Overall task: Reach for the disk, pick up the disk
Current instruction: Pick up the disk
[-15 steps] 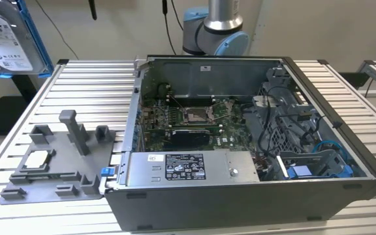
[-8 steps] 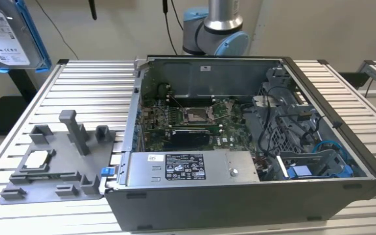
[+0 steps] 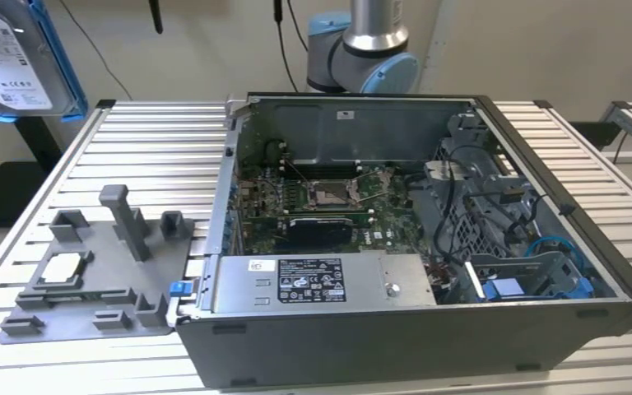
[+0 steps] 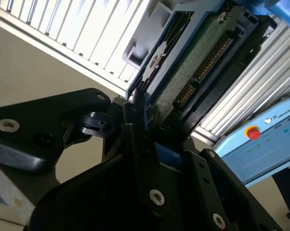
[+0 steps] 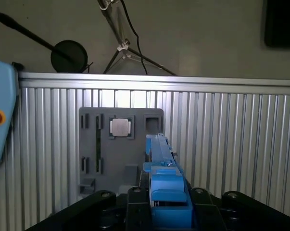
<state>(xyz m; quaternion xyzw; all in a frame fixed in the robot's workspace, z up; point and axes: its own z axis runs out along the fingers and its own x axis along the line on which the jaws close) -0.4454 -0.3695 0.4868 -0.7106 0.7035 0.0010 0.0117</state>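
a white printed label covers the face of the disk [image 3: 20,62], raised at the exterior view's left; it carries rows of small print and round symbols, none legible. a black-and-white label [image 3: 310,281] of fine print and symbols, also too small to read, sits on the silver power supply [image 3: 404,284] at the near side of the open computer case [image 3: 404,350], with a small white sticker [image 3: 262,265] just to its left. another small white sticker [image 3: 346,114] marks the case's far wall. in the second wrist view, a light-blue teach pendant [image 4: 265,144] bears a round logo, a line of lettering and a red button [image 4: 252,133].
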